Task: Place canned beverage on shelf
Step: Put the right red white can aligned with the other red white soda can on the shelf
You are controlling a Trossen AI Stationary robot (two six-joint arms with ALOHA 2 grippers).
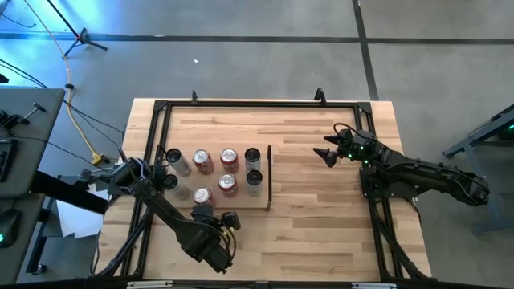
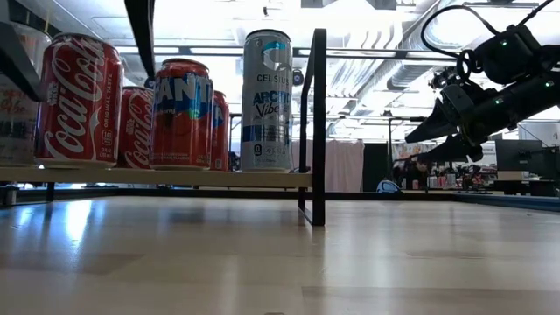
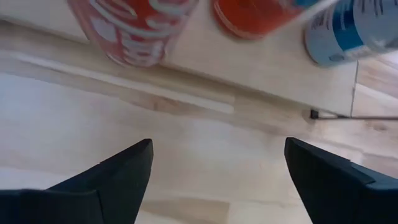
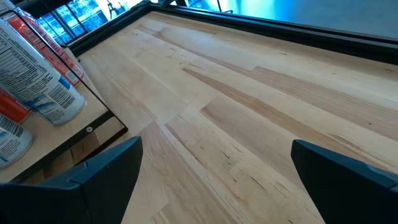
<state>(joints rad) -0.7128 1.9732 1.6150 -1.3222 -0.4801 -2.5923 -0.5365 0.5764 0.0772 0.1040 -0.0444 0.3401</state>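
The shelf (image 1: 241, 202) is a pale-wood panel on the table's left half, with a dark upright strip (image 2: 318, 127) along its right edge. Several cans stand upright on their bases on it, among them a Coca-Cola can (image 2: 79, 101), an orange Fanta can (image 2: 182, 114) and a silver Celsius can (image 2: 267, 101). My left gripper (image 1: 210, 215) hovers at the shelf's near edge, open, with nothing between its fingers (image 3: 118, 174). Just beyond them are a red can (image 3: 140, 31) and a silver-blue can (image 3: 354, 31). My right gripper (image 1: 328, 152) waits open over bare table, right of the shelf.
A black metal frame (image 1: 257, 103) runs round the tabletop. Bare wood (image 1: 321, 209) lies between the shelf and the right arm. Cables (image 1: 76, 120) and a desk stand beyond the table's left edge.
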